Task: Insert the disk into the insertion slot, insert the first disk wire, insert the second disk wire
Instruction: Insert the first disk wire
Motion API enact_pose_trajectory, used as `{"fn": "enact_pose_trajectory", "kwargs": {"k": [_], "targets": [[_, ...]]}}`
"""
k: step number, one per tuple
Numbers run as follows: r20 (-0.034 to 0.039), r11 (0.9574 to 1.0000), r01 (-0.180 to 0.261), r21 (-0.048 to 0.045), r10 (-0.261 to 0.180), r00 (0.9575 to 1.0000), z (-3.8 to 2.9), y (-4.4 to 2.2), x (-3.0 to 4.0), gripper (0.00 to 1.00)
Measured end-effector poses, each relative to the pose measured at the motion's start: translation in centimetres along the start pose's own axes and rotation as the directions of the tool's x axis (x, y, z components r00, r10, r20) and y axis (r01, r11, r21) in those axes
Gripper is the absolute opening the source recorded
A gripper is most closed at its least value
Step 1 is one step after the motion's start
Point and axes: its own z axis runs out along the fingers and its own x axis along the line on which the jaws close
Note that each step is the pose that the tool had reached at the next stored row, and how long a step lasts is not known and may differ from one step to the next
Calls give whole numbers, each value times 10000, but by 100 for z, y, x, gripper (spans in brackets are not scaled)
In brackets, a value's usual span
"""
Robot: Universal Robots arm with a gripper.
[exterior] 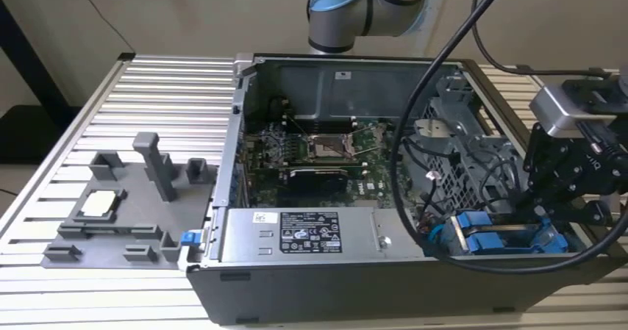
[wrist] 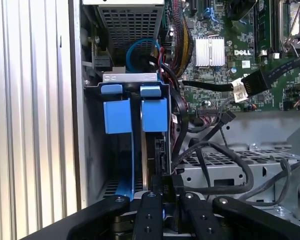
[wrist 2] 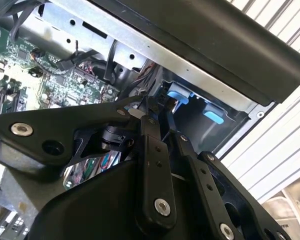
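Wide slatted metal table [exterior: 147,95], and the open computer case [exterior: 294,286] sits on it. The robot arm [exterior: 354,6] leans in from the top of the exterior view. At the lower right of that frame the disk [exterior: 487,242] sits inside the insertion slot [wrist: 92,150], blue carrier tabs showing. The gripper [exterior: 537,211] hangs right above it, fingers pinched on a black cable plug [wrist: 165,182].

In the exterior view, the arm [exterior: 358,6] is cut off by the frame's upper edge. In the first wrist view, the disk [wrist: 154,115] is largely hidden inside the insertion slot [wrist: 130,78].
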Motion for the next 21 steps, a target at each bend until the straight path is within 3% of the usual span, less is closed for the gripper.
{"fn": "enact_pose_trajectory", "kwargs": {"k": [6,7,8,20,21], "targets": [[23,10000,2,-2,-2,10000,16,-1,0,20],[18,10000,1,-1,-1,10000,6,-1,0,27],[19,10000,1,-2,-1,10000,-20,1,-2,27],[16,10000,1,-1,-1,10000,-557,31,-40,27],[15,10000,3,-1,-3,10000,-564,30,-41,27]]}}
